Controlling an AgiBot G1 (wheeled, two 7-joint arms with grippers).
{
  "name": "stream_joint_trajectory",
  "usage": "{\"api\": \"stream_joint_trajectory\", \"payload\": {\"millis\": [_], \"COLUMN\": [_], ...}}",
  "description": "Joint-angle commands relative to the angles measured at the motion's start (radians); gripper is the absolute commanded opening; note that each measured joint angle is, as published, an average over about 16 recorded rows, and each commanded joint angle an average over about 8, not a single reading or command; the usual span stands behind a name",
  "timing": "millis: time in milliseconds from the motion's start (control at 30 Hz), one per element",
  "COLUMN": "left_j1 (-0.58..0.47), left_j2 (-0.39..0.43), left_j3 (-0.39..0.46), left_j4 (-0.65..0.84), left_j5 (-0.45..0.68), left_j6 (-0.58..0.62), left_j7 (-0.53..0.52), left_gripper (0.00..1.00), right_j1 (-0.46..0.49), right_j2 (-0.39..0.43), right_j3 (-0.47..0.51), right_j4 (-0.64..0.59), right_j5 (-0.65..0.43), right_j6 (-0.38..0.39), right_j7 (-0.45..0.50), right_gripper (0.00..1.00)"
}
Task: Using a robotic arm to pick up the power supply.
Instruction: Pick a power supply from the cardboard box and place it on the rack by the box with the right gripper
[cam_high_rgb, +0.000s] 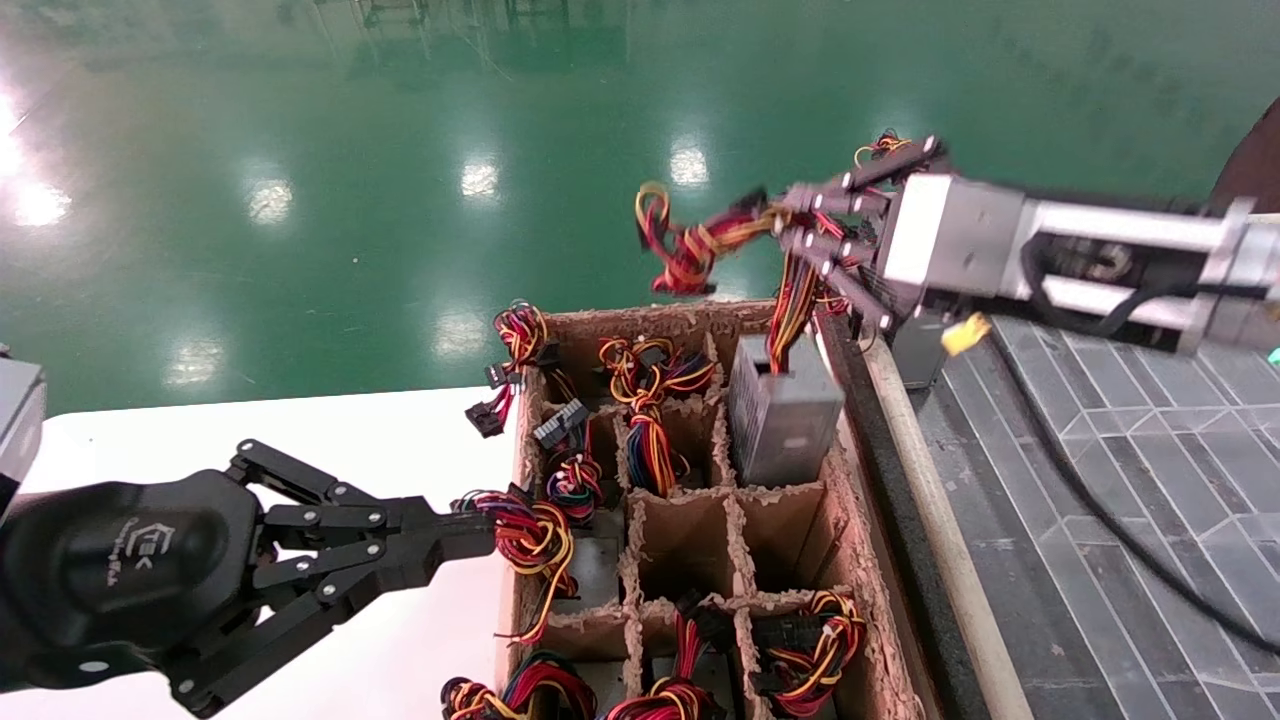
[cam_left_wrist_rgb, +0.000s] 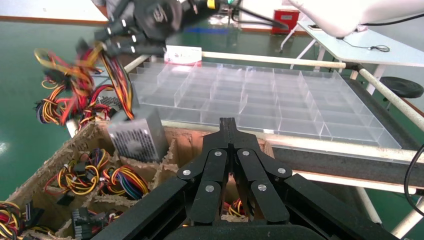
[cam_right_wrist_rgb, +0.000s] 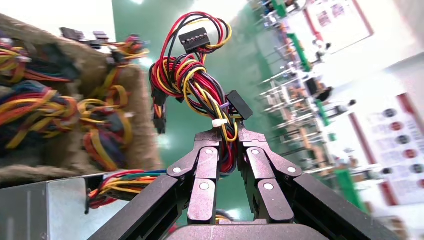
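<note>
Two tools are in view. The right tool (cam_high_rgb: 800, 225) reaches in from the right above the far edge of the cardboard divider box (cam_high_rgb: 870, 640), its black fingers (cam_right_wrist_rgb: 212, 150) closed on the bundle of red, yellow, orange and black wires (cam_right_wrist_rgb: 197, 82) that belongs to the power supply (cam_high_rgb: 785, 410). That one grey metal box hangs just below the right tool by those wires, tilted, its lower end still inside the far right compartment and its perforated grille side turned toward the left tool. A loop of the bundle with black connectors sticks out beyond the fingertips, over the green floor (cam_high_rgb: 300, 150).

The left tool (cam_high_rgb: 480, 535) lies low at the near left side of the divider box, over the white counter (cam_high_rgb: 300, 440). Its fingers are closed together with nothing between them, the tips reaching the box's left wall beside a coil of coloured wires (cam_high_rgb: 535, 540).

Three columns of compartments show in the divider box. Just beyond the left tool, several hold wire bundles; the middle and right compartments of the row below the lifted supply show only bare cardboard. How many more supplies sit beneath the bundles cannot be counted.

Past the right tool, on its own side of the box, lies one clear plastic tray (cam_left_wrist_rgb: 260, 100) divided into many cells, on a dark surface edged by a pale rail (cam_high_rgb: 940, 540).
</note>
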Motion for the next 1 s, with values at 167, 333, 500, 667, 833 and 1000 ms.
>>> {"api": "stream_joint_trajectory", "payload": {"millis": [167, 333, 500, 667, 833, 1000], "left_j1": [0.0, 0.0, 0.0, 0.0, 0.0, 0.0], "left_j2": [0.0, 0.0, 0.0, 0.0, 0.0, 0.0], "left_j3": [0.0, 0.0, 0.0, 0.0, 0.0, 0.0], "left_j4": [0.0, 0.0, 0.0, 0.0, 0.0, 0.0], "left_j5": [0.0, 0.0, 0.0, 0.0, 0.0, 0.0], "left_j6": [0.0, 0.0, 0.0, 0.0, 0.0, 0.0], "left_j7": [0.0, 0.0, 0.0, 0.0, 0.0, 0.0], "left_gripper": [0.0, 0.0, 0.0, 0.0, 0.0, 0.0], "right_j1": [0.058, 0.117, 0.158, 0.185, 0.203, 0.21], "right_j2": [0.007, 0.012, 0.022, 0.037, 0.062, 0.103], "right_j3": [0.009, 0.013, 0.02, 0.027, 0.033, 0.038], "right_j4": [0.038, 0.048, 0.051, 0.056, 0.064, 0.071], "right_j5": [-0.016, -0.032, -0.048, -0.071, -0.103, -0.141], "right_j6": [0.003, -0.003, 0.0, 0.012, 0.026, 0.038], "right_j7": [-0.002, 0.002, 0.002, 0.005, 0.024, 0.063], "right_gripper": [0.0, 0.0, 0.0, 0.0, 0.0, 0.0]}}
